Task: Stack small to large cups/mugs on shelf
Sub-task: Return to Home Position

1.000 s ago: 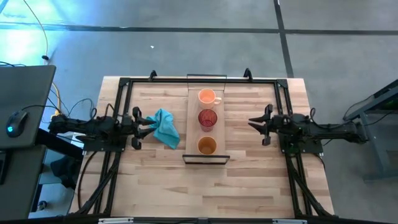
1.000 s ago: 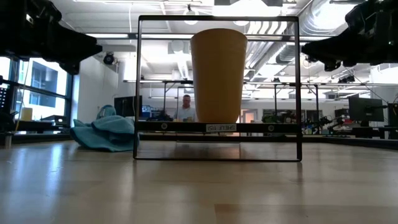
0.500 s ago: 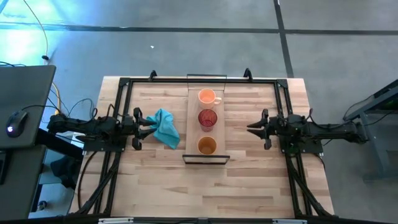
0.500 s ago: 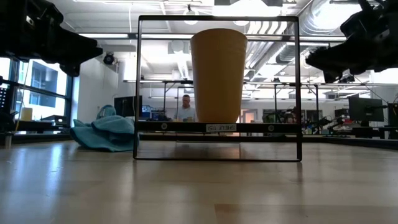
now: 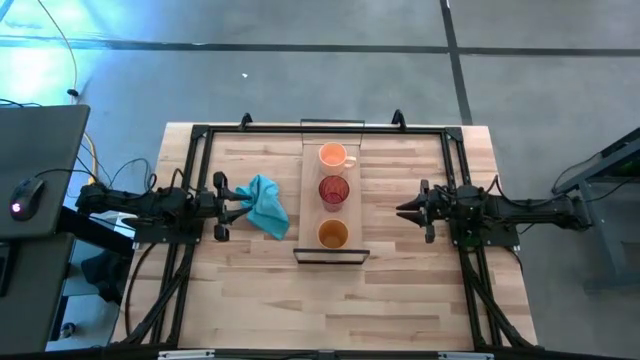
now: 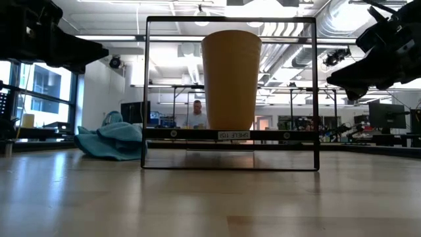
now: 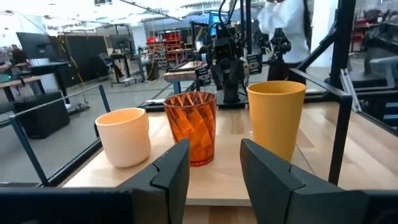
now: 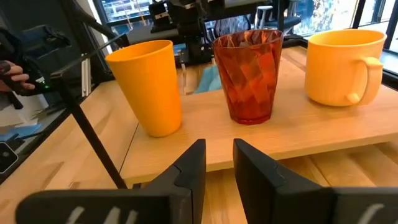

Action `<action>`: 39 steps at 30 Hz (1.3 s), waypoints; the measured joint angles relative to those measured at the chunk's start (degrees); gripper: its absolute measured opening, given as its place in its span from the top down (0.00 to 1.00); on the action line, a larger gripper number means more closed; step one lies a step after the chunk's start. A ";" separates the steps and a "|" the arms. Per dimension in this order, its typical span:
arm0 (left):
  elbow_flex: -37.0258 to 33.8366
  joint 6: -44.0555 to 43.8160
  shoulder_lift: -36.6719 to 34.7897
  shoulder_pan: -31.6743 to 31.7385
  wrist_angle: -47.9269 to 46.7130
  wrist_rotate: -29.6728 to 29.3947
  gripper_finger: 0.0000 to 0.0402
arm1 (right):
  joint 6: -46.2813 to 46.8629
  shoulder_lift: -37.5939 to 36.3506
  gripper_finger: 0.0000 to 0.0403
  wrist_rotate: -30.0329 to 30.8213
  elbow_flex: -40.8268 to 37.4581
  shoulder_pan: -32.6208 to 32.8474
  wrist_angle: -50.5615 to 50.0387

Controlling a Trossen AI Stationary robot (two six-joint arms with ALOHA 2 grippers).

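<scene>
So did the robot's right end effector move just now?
Yes. In the low view, the right end effector has sunk lower and drawn slightly away from the dark right-hand frame post of the long light-wood shelf.

Mug (image 5: 333, 155), patterned cup (image 5: 333, 190), plain cup (image 5: 333, 235) in row on shelf (image 5: 312, 215) — cloth (image 5: 266, 205) left.

Shelf (image 8: 298, 134): light wood, smooth, matt; thin dark metal frame (image 6: 296, 134) at end.
Tabletop (image 5: 400, 290): jointed wood strips, faint sheen.
Pale orange mug (image 8: 342, 65): smooth, matt.
Red cup (image 8: 247, 74): faceted, glossy, translucent plastic look.
Amber cup (image 8: 148, 87): smooth, matt plastic look.
Cloth (image 5: 266, 205): teal fabric, soft, crumpled.
</scene>
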 joint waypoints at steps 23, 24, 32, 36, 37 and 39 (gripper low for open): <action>0.04 -1.20 -0.02 0.00 0.02 0.07 0.67 | -0.14 0.00 0.82 2.08 0.00 -0.02 -0.33; 0.04 -1.22 -0.02 0.00 0.02 0.07 0.67 | -0.12 0.00 0.82 2.08 0.00 -0.01 -0.33; 0.04 -1.27 -0.02 0.00 0.02 0.07 0.67 | -1.28 0.00 0.82 2.05 0.00 -0.01 -0.36; 0.04 -1.27 -0.02 0.00 0.02 0.05 0.67 | -4.88 0.00 0.82 2.01 0.00 -0.02 -0.37; 0.04 -1.25 -0.02 0.00 0.02 0.05 0.67 | -5.56 0.00 0.82 1.77 0.00 0.00 -0.37; 0.04 -1.25 -0.02 0.00 0.02 0.05 0.67 | -6.60 0.00 0.82 0.59 0.00 0.02 -0.32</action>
